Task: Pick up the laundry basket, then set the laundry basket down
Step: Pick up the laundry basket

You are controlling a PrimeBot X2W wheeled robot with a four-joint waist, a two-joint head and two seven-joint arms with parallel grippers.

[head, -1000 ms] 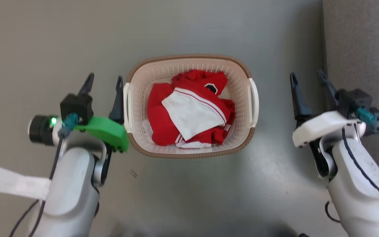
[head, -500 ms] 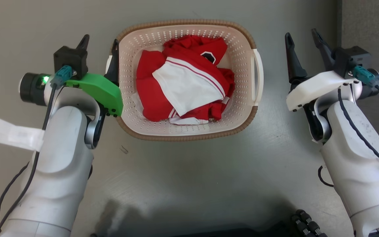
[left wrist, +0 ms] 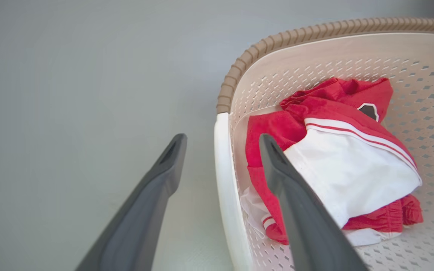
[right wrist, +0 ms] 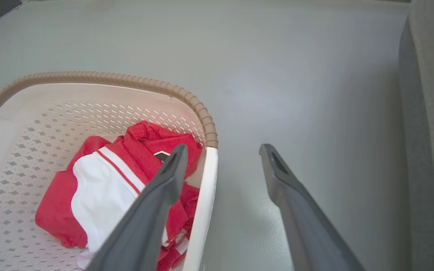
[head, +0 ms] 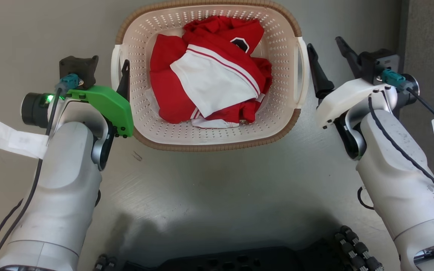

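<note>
Arms (head: pixel 62 180) drawn inward, fingers (head: pixel 315 73) parted beside laundry basket (head: pixel 217 141) handles (head: pixel 303 71)

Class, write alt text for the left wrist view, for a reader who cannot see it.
The open left gripper straddles the white side handle of the laundry basket, one dark finger outside over grey floor, one on the inner side. Red and white clothes lie in the perforated basket.

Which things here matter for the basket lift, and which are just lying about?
Job: cream perforated plastic laundry basket with brown rim; left gripper, open astride its white handle; right gripper, open at the other handle.
Lying about: crumpled red and white clothes inside the basket; small dark scrap on the grey floor.
</note>
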